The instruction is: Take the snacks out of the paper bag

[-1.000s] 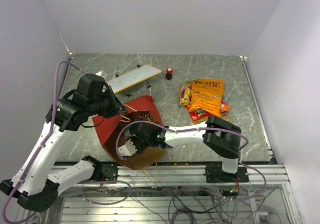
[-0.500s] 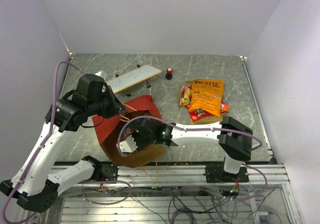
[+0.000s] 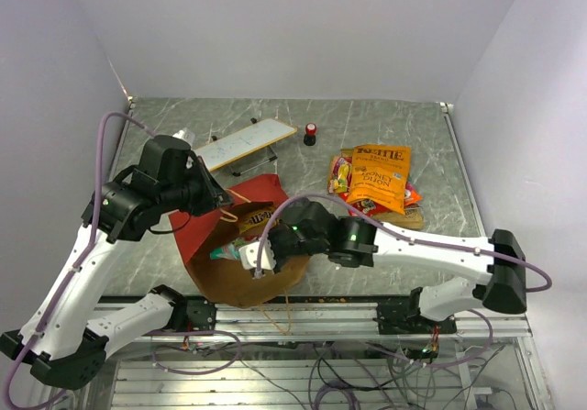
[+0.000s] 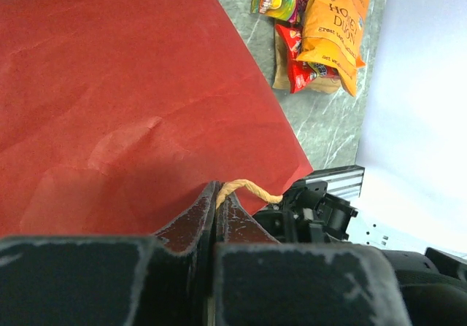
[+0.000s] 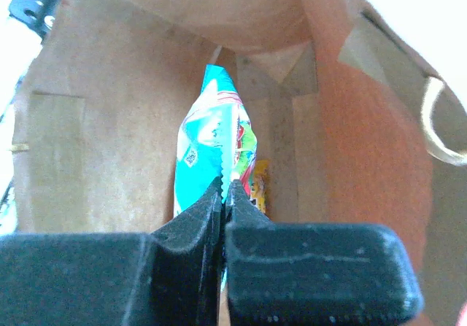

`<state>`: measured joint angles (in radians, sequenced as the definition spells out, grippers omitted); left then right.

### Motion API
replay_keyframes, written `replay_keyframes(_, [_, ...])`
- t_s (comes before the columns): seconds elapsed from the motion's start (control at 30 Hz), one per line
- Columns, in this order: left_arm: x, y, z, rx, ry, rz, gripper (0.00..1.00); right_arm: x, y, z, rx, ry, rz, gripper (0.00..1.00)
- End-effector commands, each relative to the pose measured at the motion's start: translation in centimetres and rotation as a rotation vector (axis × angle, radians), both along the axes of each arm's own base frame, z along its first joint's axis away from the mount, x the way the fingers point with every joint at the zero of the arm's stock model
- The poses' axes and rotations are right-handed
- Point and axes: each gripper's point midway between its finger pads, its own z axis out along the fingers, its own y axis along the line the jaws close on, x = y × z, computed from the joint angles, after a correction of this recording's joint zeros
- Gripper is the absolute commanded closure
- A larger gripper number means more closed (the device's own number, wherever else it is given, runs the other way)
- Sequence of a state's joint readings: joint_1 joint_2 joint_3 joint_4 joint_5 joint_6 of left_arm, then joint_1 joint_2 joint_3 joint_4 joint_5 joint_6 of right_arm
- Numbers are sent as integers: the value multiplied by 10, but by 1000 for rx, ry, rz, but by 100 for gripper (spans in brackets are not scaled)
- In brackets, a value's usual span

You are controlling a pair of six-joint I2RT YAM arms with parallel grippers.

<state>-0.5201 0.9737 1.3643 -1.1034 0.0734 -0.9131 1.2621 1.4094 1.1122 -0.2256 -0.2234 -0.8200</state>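
The teal packet (image 5: 211, 147) is the snack I am on. It hangs clear of the bottom inside the paper bag (image 3: 269, 190), and its serrated edge sits between the tips of the right gripper (image 5: 225, 187), whose jaws are pressed together on it. Behind the teal packet, a sliver of a yellow packet (image 5: 260, 184) shows against the kraft back wall. From overhead I also see a yellow packet (image 3: 255, 216) with brown lettering just inside the bag's upper lip.

The bag lies on the marbled table (image 3: 165, 116) close to the near edge, its wide brown mouth facing up and toward me, the red outside showing along the far and left sides. The right gripper (image 3: 260, 261) reaches into that mouth from the right. The left gripper (image 4: 217, 198) is closed on the bag's tan twisted handle (image 4: 248, 189), pinching it just above the red paper at the far rim. A second handle (image 5: 430, 125) curls off the right wall of the bag in the right wrist view.

Well to the right of the bag, a small pile rests on the table: an orange packet (image 3: 378, 176) on top, a multicolour packet (image 3: 340, 173) touching its left side, and a red packet (image 3: 365, 210) poking out beneath. Farther back lie a flat white board (image 3: 248, 142) and, just right of it, a small red-and-black cylinder (image 3: 310, 134).
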Motion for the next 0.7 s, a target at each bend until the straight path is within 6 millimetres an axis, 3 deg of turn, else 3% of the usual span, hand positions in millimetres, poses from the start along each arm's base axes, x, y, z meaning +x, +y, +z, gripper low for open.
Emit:
replay_keyframes(0.0, [5, 4, 7, -10, -42, 28, 93, -16, -8, 37, 78, 77, 7, 100])
replay_keyframes(0.33, [12, 0, 14, 0, -66, 5, 93, -15, -32, 121, 225, 83, -75, 100])
replay_keyframes(0.67, [17, -3, 15, 2, -83, -9, 93, -1, -82, 186, 326, 34, -234, 100])
